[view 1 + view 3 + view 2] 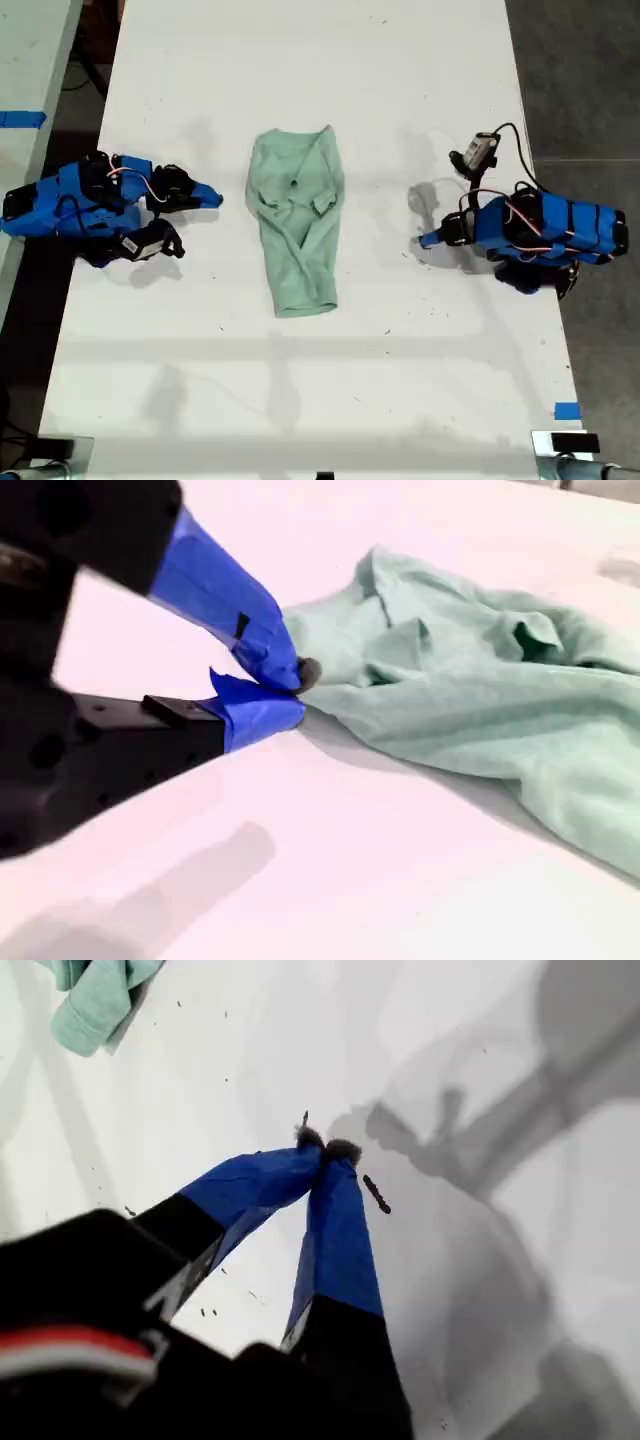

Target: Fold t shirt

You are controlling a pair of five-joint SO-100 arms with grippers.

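At the exterior view's left, my second gripper (213,196) lies low with its jaws closed on nothing, tips just short of the t shirt's near edge. The t shirt (297,225) lies mid-table (330,380), a narrow wrinkled oblong, so its sides look already turned in. At the exterior view's right, my first gripper (428,240) is also pinched closed and empty, over bare table well apart from the cloth. I judge this a pause between folds. Next, one gripper must open, pinch an end and carry it over the other end. Count: one t shirt, two arms, two grippers, two tables.
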